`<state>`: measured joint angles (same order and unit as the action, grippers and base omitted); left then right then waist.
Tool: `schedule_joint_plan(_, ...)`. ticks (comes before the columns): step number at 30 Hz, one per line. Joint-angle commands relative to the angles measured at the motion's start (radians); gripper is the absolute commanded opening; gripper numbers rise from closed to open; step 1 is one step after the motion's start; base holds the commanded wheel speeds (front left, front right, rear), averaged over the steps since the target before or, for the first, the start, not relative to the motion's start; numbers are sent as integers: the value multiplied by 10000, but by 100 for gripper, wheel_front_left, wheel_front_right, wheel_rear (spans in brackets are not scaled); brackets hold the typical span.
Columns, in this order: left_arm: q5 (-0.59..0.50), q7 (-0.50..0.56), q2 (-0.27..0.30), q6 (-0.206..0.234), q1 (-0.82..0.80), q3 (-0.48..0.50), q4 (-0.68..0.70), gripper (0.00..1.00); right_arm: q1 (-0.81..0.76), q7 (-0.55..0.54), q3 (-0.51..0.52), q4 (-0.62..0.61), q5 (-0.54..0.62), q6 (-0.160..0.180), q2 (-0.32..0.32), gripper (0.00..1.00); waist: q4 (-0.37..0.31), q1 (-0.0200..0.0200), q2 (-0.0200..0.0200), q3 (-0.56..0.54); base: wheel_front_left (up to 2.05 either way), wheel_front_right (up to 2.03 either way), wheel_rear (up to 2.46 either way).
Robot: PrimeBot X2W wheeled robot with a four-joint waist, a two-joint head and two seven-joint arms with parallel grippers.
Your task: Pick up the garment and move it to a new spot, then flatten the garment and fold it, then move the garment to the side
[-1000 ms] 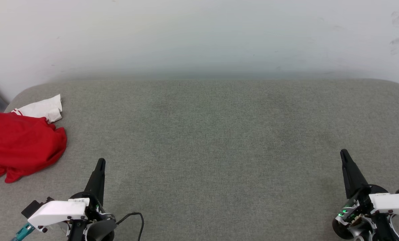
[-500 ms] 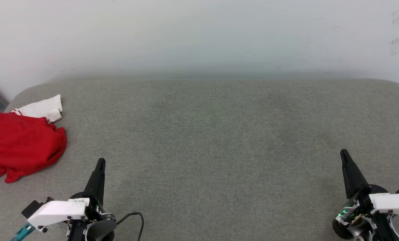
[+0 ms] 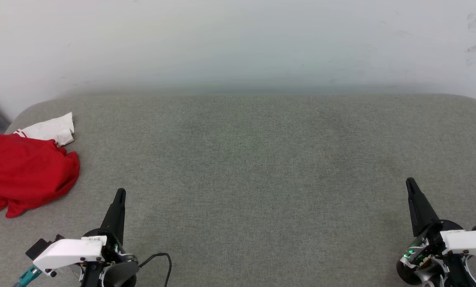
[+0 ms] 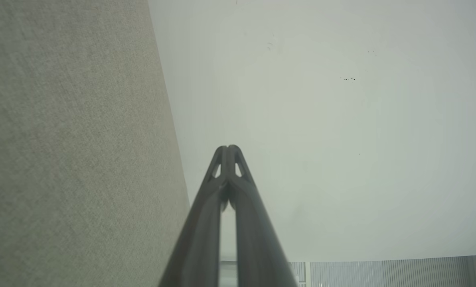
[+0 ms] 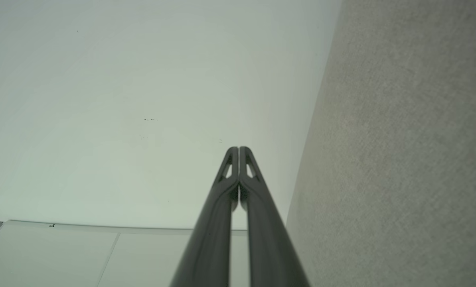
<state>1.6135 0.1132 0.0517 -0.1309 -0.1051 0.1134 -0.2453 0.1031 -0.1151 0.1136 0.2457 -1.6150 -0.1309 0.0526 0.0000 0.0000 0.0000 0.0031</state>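
Your garment (image 3: 26, 171) is heaped at the table's (image 3: 253, 167) left edge, I'd guess because pickup hasn't started; left hand (image 3: 119, 193) and right hand (image 3: 409, 182) parked, pinched shut, empty.

Head camera: faces forward and down over the bench (image 3: 261, 179) toward the wall (image 3: 238, 40). Wrist cameras: low, rolled sideways, sighting along their fingers (image 4: 200, 239) at the same bench and wall.

Open grey cushion (image 3: 245, 167); crumpled garment (image 3: 24, 171) at far left edge.
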Motion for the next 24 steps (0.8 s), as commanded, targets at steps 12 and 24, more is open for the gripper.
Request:
schedule_joint_plan(12, -2, -26, -19, 4, 101, -34, -134, 100, -129, 17, -14, 140, 2, 0, -4, 100, 0, 0, 0, 1, 0, 0, 0)
schedule_joint_plan(24, -945, -587, -27, 111, 299, 1, 152, 100, -430, 578, 77, -24, 994, 2, -9, 100, -9, 0, 0, 15, 0, 0, 0)
